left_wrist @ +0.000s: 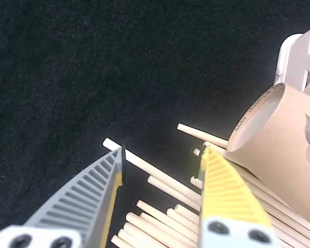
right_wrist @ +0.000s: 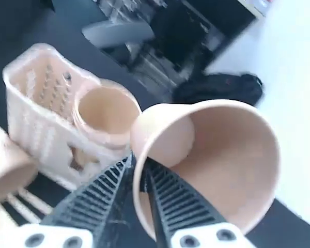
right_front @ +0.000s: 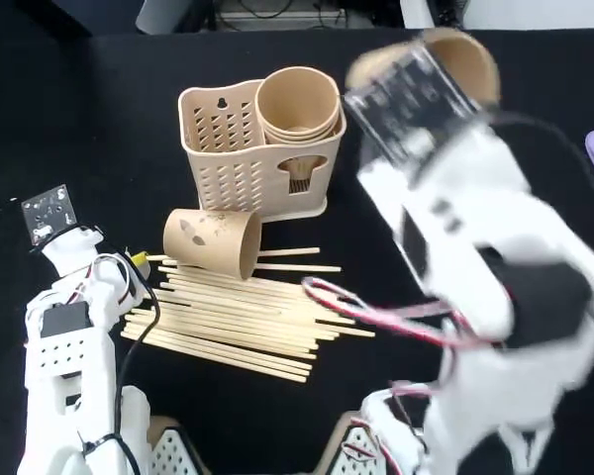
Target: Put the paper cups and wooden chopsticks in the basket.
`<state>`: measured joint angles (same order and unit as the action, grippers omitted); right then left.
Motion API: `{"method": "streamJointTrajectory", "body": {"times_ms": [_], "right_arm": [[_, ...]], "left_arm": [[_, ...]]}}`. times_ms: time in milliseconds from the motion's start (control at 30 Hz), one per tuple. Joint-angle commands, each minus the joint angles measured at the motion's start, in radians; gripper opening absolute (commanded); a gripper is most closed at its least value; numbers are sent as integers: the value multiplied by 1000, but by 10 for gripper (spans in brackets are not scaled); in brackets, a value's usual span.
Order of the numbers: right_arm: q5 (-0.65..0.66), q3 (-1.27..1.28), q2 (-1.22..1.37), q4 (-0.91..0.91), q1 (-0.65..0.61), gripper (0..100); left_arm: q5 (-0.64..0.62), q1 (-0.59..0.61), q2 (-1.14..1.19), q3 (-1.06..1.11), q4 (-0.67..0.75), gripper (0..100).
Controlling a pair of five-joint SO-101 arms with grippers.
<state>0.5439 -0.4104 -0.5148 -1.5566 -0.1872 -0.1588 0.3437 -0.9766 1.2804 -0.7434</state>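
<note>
Paper cup (right_wrist: 222,165) raised off surface (right_front: 99,119), upper right of high view. Right gripper (right_wrist: 139,161) closed on cup's rim, one jaw inside, one outside. Cup tilted, mouth toward wrist camera. Basket (right_front: 218,148) just left of held cup; stacked cups (right_front: 297,104) fill its right compartment, side nearest right arm. Second cup (right_front: 213,240) on its side atop chopsticks (right_front: 247,327), centre frame; sticks run left-right. Left gripper (left_wrist: 163,151) partly open, holding nothing, over stick ends at pile's left.
</note>
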Motion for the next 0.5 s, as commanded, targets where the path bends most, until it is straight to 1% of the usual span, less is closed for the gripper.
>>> {"method": "streamJointTrajectory", "body": {"times_ms": [0, 133, 367, 467], "right_arm": [[-26, -110, 159, 143, -97, 11], [-20, -177, 303, 150, -146, 11], [-18, -214, 486, 130, -150, 11], [37, -248, 510, 71, -166, 11]], "left_arm": [[-5, 7, -18, -12, 15, 241], [-5, 8, -18, -13, 15, 241], [-5, 8, -18, -16, 15, 241], [-5, 8, -18, -18, 15, 241]]}}
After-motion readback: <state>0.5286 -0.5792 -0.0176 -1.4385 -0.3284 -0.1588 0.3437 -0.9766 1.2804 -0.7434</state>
